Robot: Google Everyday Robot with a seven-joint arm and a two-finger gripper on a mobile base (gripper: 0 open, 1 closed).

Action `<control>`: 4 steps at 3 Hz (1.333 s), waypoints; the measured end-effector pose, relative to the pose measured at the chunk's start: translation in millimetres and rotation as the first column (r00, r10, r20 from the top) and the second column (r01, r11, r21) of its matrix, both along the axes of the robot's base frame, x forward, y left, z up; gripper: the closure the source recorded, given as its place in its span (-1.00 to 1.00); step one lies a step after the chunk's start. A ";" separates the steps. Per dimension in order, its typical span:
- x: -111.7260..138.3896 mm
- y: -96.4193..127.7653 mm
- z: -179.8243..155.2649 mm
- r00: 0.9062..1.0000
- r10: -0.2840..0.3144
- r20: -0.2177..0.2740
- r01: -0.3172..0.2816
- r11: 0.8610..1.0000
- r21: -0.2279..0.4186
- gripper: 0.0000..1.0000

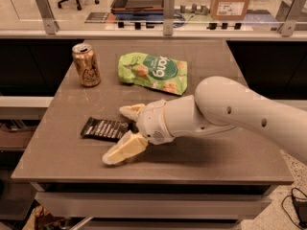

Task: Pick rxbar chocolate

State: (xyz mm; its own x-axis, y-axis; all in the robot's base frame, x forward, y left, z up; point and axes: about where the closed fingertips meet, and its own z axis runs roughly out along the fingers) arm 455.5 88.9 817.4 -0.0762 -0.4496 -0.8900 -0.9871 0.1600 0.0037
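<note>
The rxbar chocolate [104, 128] is a flat black wrapped bar with white lettering. It lies flat on the brown table [62, 162] near the front left. My gripper [116, 134] is open, low over the table at the bar's right end. One cream finger [130, 110] is behind the bar's right end. The other finger [122, 150] reaches forward in front of it. The bar's right end sits between the two fingers. The white arm comes in from the right.
A green snack bag [153, 72] lies at the back middle of the table. A copper-coloured drink can [86, 64] stands upright at the back left. A glass rail with posts runs behind the table. The table's front edge is just below the gripper.
</note>
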 end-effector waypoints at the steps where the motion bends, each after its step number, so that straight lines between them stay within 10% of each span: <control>1: -1.2 1.8 1.1 1.000 0.004 0.003 -0.004 1.000 -0.002 -0.20; 4: -4.7 6.7 4.5 1.000 0.014 0.011 -0.014 1.000 -0.006 1.00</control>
